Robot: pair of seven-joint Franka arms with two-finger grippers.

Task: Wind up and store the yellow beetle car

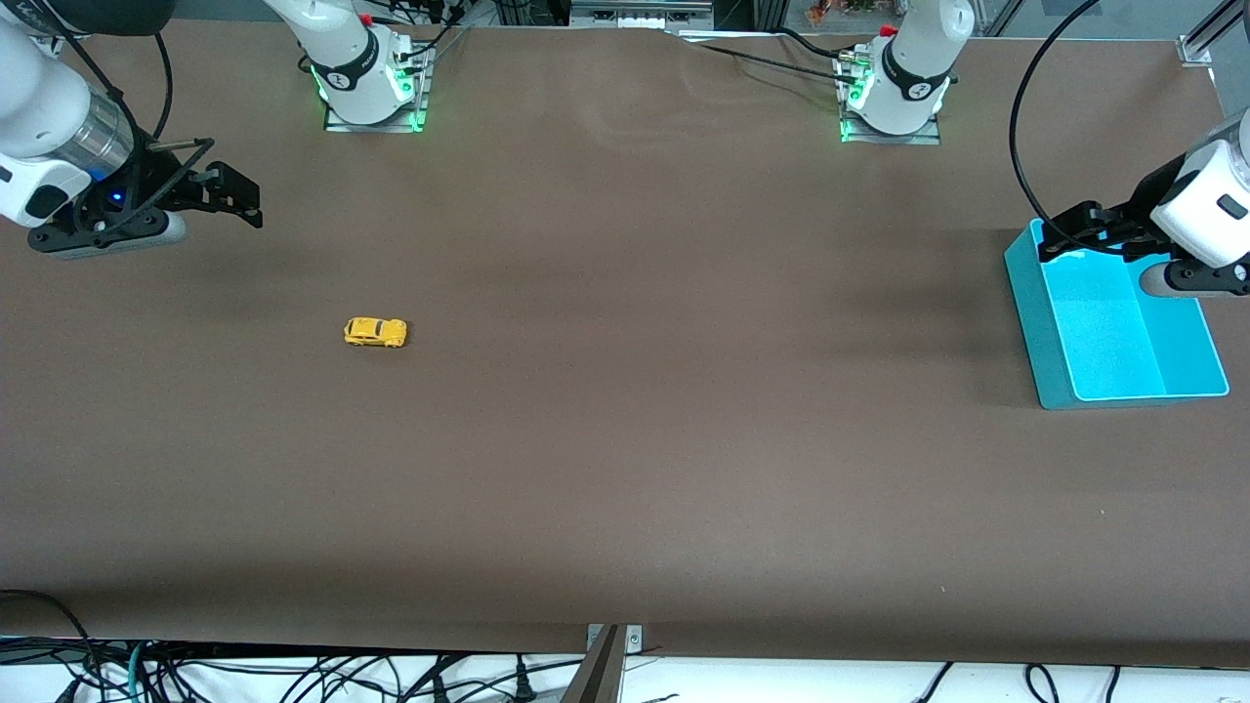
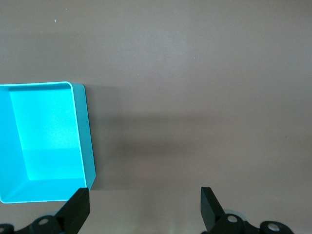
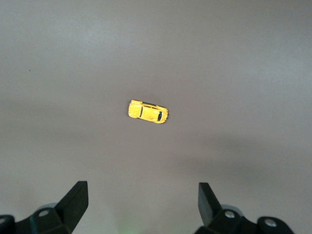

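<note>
No readable text, labels, brands or numbers found in any view. Round dark emblems showed on white arm bases [image 1: 344, 76] and [image 1: 918, 90], marks too small to read. Yellow beetle car [image 1: 375, 332], blue bin [image 1: 1050, 322], bench [image 1: 625, 469] carried no lettering.

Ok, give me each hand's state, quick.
Left hand: open, empty, over the blue bin.
Right hand: open, empty, above the table.

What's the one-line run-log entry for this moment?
yellow beetle car: on table, untouched | turquoise bin: empty | right gripper: open, above table | left gripper: open, over bin's edge
</note>
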